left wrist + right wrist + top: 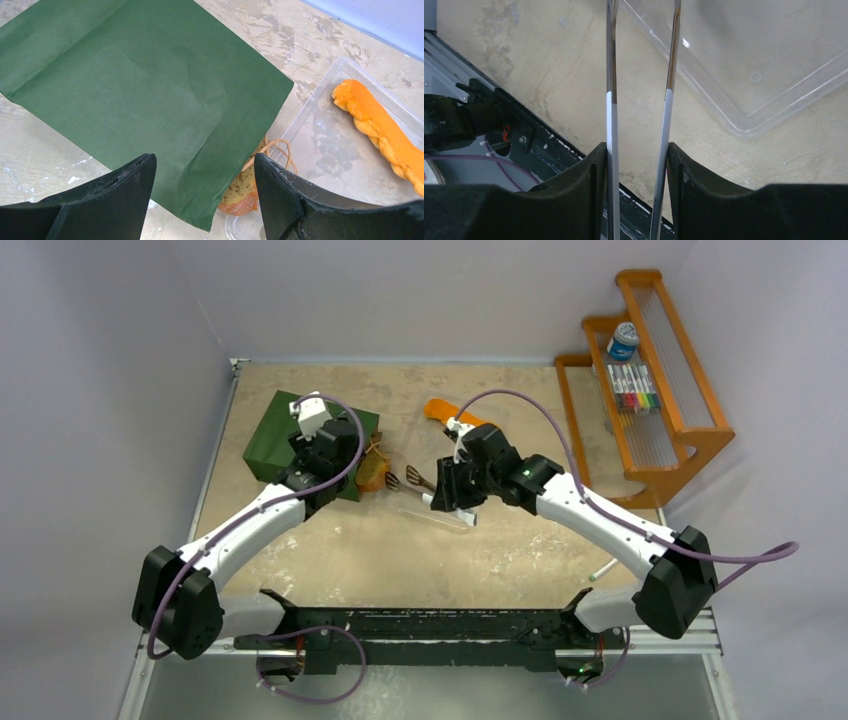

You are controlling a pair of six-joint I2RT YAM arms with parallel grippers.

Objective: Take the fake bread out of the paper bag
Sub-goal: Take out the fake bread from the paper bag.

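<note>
**Metal tongs (611, 60) in right gripper (636, 150), tan slice (239, 192) at bag mouth**

Nearest the arm bases, the right gripper was clamped on both shafts of the tongs, squeezing them partway together. Tongs ran away from it across the near end of the clear tray, long axis pointing left and slightly far in the top view, toward the bag opening. Their tips lay just beside the tan slice; contact could not be told.

The tan slice sat half out of the paper bag (140, 85), poking from the mouth under the string handles (274, 150), against the near corner of the clear tray (320, 150). The bag lay flat, its mouth facing right, toward the tray and the right arm.

The left gripper (202, 165) hovered over the bag near that mouth edge, fingers spread wide, grasping nothing. The slice showed just inside its right finger.

Judgement: the right arm was better placed, since the tongs lined up with the mouth; the pull would go rightward, onto the tray. The left could pin the bag.

Farther out, an orange braided loaf (380, 132) already lay in the tray. A wooden rack (660, 390) stood far right, well apart.
</note>
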